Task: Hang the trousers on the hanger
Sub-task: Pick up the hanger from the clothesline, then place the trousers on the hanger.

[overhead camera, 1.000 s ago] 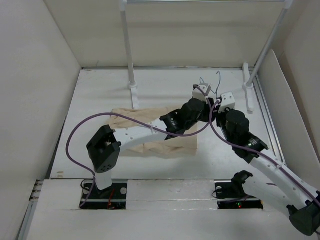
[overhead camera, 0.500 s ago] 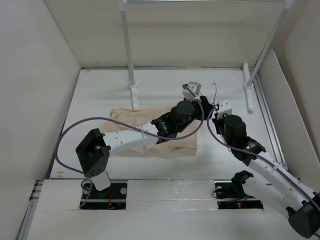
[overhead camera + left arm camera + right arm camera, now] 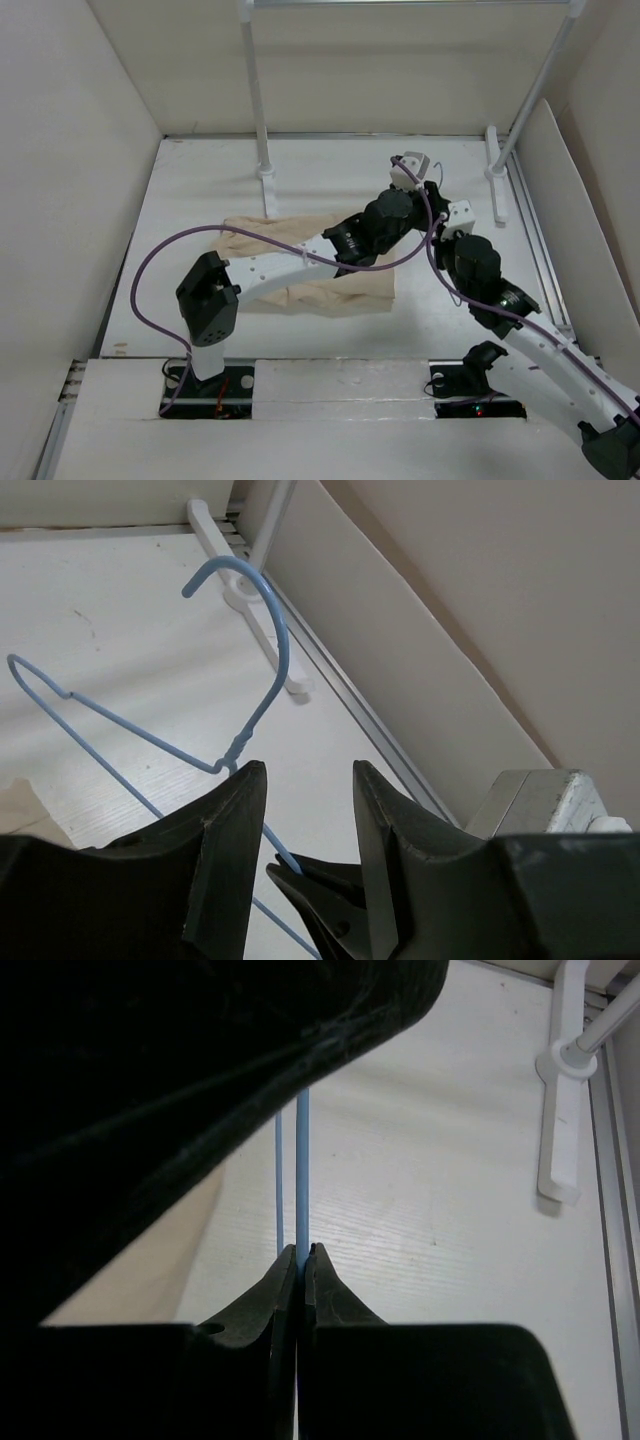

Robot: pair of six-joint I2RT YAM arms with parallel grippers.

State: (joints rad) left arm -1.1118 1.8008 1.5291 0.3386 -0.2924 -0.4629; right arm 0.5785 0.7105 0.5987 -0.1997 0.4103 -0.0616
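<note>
The pale blue wire hanger (image 3: 232, 750) stands above the table with its hook toward the right rack foot. My right gripper (image 3: 302, 1250) is shut on one of its wires (image 3: 302, 1160); its black fingers (image 3: 330, 890) also show in the left wrist view. My left gripper (image 3: 305, 770) is open, with its jaws on either side of the hanger wire just above the right gripper and not closed on it. In the top view both grippers, left (image 3: 420, 185) and right (image 3: 445, 205), meet right of the beige trousers (image 3: 255, 235), which lie flat under the left arm. The hanger is mostly hidden there.
Two white rack poles (image 3: 258, 100) (image 3: 530, 100) rise from feet at the back of the table; the right foot (image 3: 560, 1130) lies just beyond the grippers. A slanted white panel (image 3: 560, 190) and a rail run along the right edge. White walls enclose the table.
My left arm swung left and then back right, so its gripper is beside the right gripper again. The right gripper has kept hold of the hanger and shifted slightly.
</note>
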